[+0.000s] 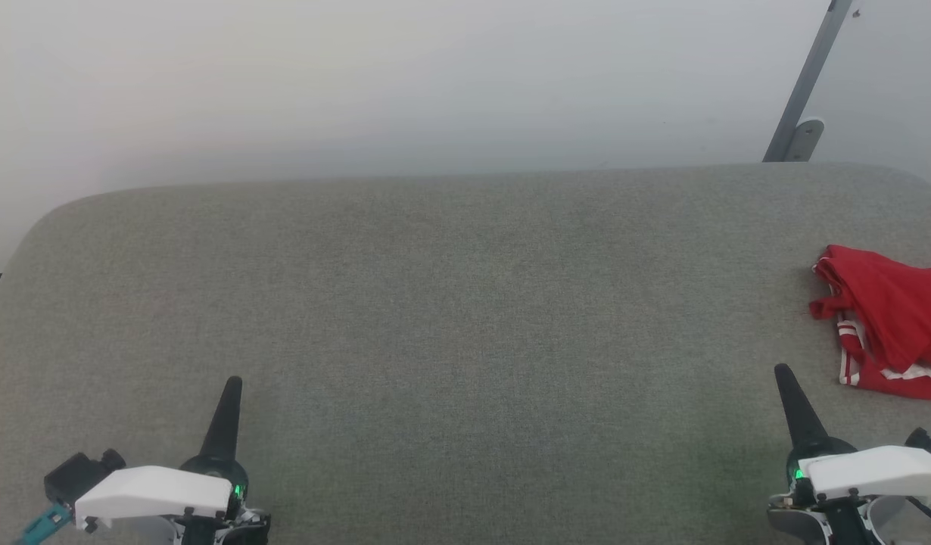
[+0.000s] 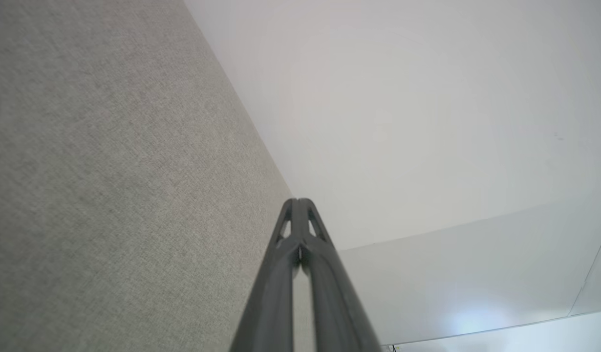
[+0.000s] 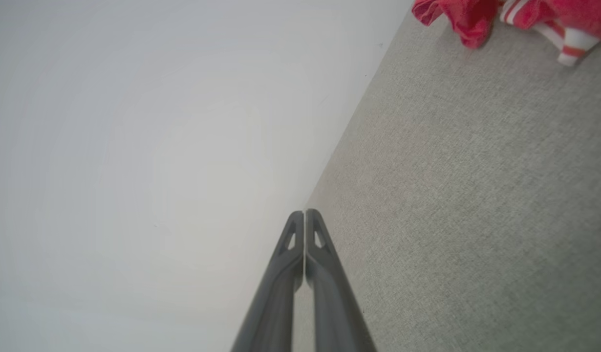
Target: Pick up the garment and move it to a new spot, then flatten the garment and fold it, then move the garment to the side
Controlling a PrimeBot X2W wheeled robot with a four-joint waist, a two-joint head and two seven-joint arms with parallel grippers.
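While it spreads across most of the head view, the grey fabric-covered tabletop (image 1: 465, 318) ends in a rounded far edge. A plain pale wall (image 1: 405, 83) rises behind that edge.

The garment (image 1: 893, 318) lies crumpled in a heap on the right part of the tabletop. It is red, with red-and-white striped trim showing along its near side, and the right border of the head view cuts it off. In the right wrist view it sits at the top right corner, well ahead of the fingers.

A grey metal strut (image 1: 810, 76) leans up the wall above the tabletop's far right corner.

The left tool (image 1: 234, 382) shows at the lower left, over the near left part of the tabletop. Its two dark fingers are pressed together into one point and grip nothing. The right tool (image 1: 780, 371), at the lower right, is likewise pressed together and empty. It is near the garment but apart from it, and the heap lies ahead and to its right.
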